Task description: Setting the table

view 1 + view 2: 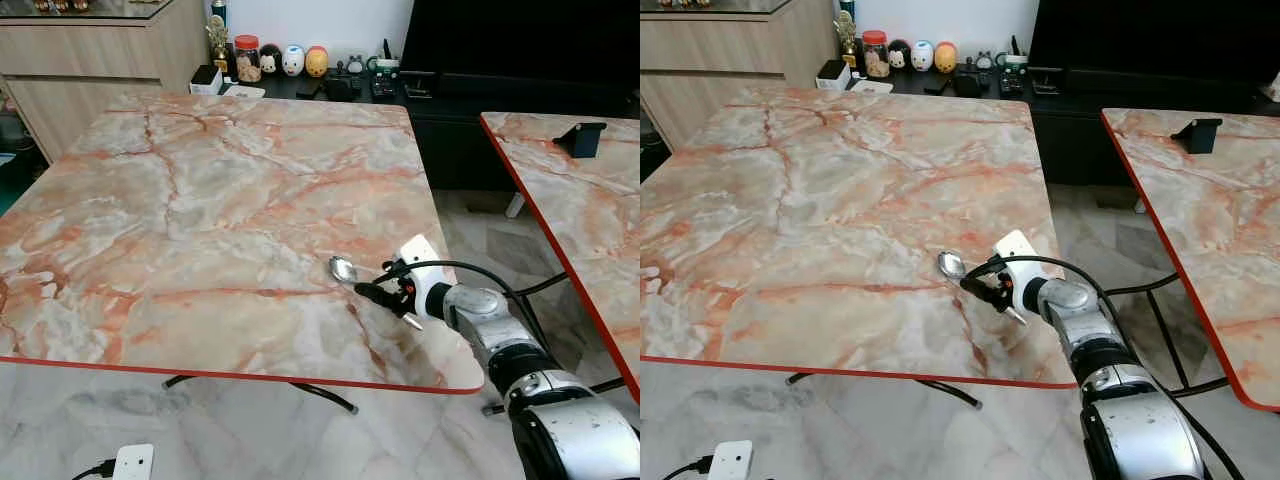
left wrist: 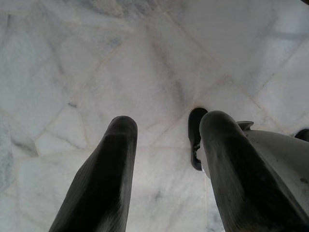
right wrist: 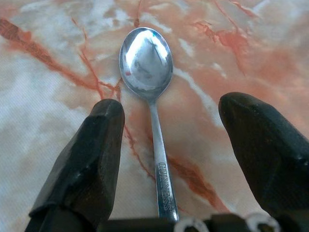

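Observation:
A small silver spoon [image 1: 343, 268] lies flat on the marble table [image 1: 200, 200] near its front right corner, bowl pointing away from me. My right gripper [image 1: 386, 300] sits low over the table just behind it. In the right wrist view the spoon [image 3: 147, 63] has its handle running back between the two black fingers [image 3: 96, 145]. This gripper [image 3: 174, 106] is open, and neither finger touches the handle. My left gripper [image 2: 169, 121] hangs open over the pale floor with nothing between its fingers.
A second marble table [image 1: 590, 200] stands to the right with a black stand [image 1: 580, 138] on it, and a narrow gap of floor lies between the tables. Jars and figurines [image 1: 270, 60] line a dark sideboard behind. A white plug block [image 1: 133, 462] lies on the floor.

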